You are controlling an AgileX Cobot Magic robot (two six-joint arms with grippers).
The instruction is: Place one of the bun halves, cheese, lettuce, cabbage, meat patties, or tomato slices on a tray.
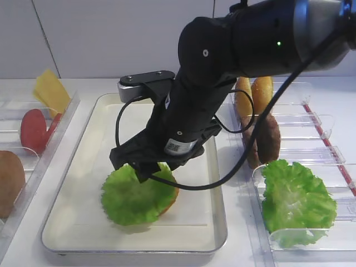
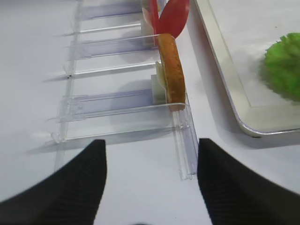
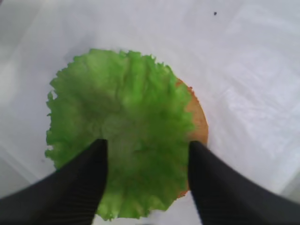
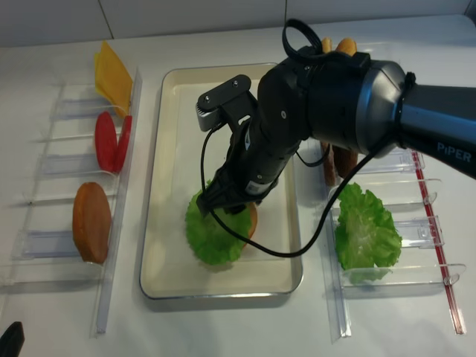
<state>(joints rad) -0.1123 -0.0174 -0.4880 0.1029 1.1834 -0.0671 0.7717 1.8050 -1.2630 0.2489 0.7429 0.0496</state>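
- The right gripper (image 3: 146, 173) hangs low over the tray (image 1: 83, 183), its jaws spread apart, one dark finger at each side of the lettuce (image 3: 119, 140).
- In the right wrist view the fingers (image 3: 79, 185) overlap the near edge of the leaf; whether they press on it or only hover just above cannot be told from here.
- Nothing sits clamped between the jaws; the leaf lies flat and spread.
- The lettuce lies inside the tray, in its near half, draped over a bun half (image 3: 199, 124) whose toasted brown rim peeks out along one side of the leaf.
- The left gripper (image 2: 151, 180) is outside the tray, on its left side, with its two fingers wide apart and nothing between them.
- Beside the tray on the left, clear holders (image 2: 122, 110) carry another bun half (image 2: 171, 70), tomato slices (image 4: 110, 141) and cheese (image 4: 113, 73).
- To the right of the tray, a bigger heap of green leaves (image 1: 295, 201) rests in a holder, with meat patties (image 1: 267, 138) standing behind it.
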